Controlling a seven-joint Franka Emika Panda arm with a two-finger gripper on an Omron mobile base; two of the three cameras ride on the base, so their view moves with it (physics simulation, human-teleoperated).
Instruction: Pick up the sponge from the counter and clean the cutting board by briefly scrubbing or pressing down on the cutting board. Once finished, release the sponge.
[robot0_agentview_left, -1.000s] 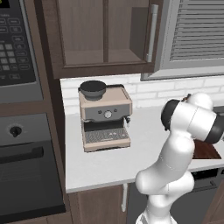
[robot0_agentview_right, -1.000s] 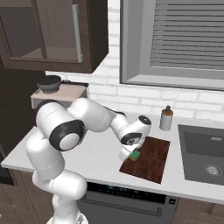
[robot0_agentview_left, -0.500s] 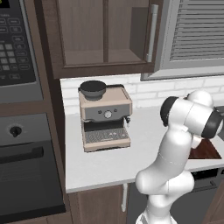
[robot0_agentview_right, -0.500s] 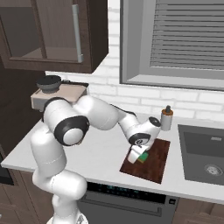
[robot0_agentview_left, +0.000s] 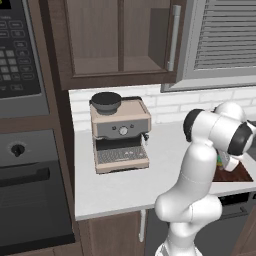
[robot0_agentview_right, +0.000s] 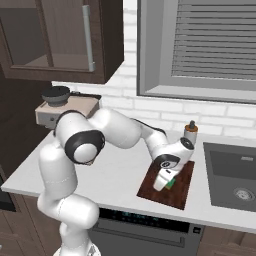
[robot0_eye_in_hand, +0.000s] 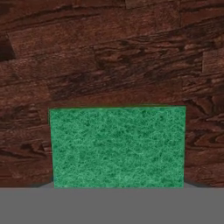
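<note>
1. From the hand view I see the sponge (robot0_eye_in_hand: 117, 146) green side up, filling the low centre, with the dark wood grain of the cutting board (robot0_eye_in_hand: 109, 52) right behind it above and to either side.
2. The claw is clamped on the sponge – I judge this from the sponge sitting square in front of the hand camera and from the right base view, where the gripper (robot0_agentview_right: 165, 182) has the green block at its tips. The finger tips themselves I can't make out.
3. In the right base view the sponge (robot0_agentview_right: 171, 183) is down on the cutting board (robot0_agentview_right: 180, 192), near the board's middle – whether it presses flat on the wood or sits a hair above, I can't tell.
4. The board lies on the counter (robot0_agentview_right: 115, 175) near its front edge, just left of the dark sink basin (robot0_agentview_right: 232, 177).
5. In the left base view the board (robot0_agentview_left: 235, 174) shows as a reddish-brown patch at the right edge, mostly hidden by the arm's wrist.
6. A small brown-topped bottle (robot0_agentview_right: 189, 131) stands just beyond the board's far edge, near the white brick wall.
7. Farther left on the counter is the coffee machine (robot0_agentview_left: 121, 134), well apart from the board, under the wooden wall cabinet (robot0_agentview_left: 120, 42).
8. At the back right, a window with closed blinds (robot0_agentview_right: 215, 45).
</note>
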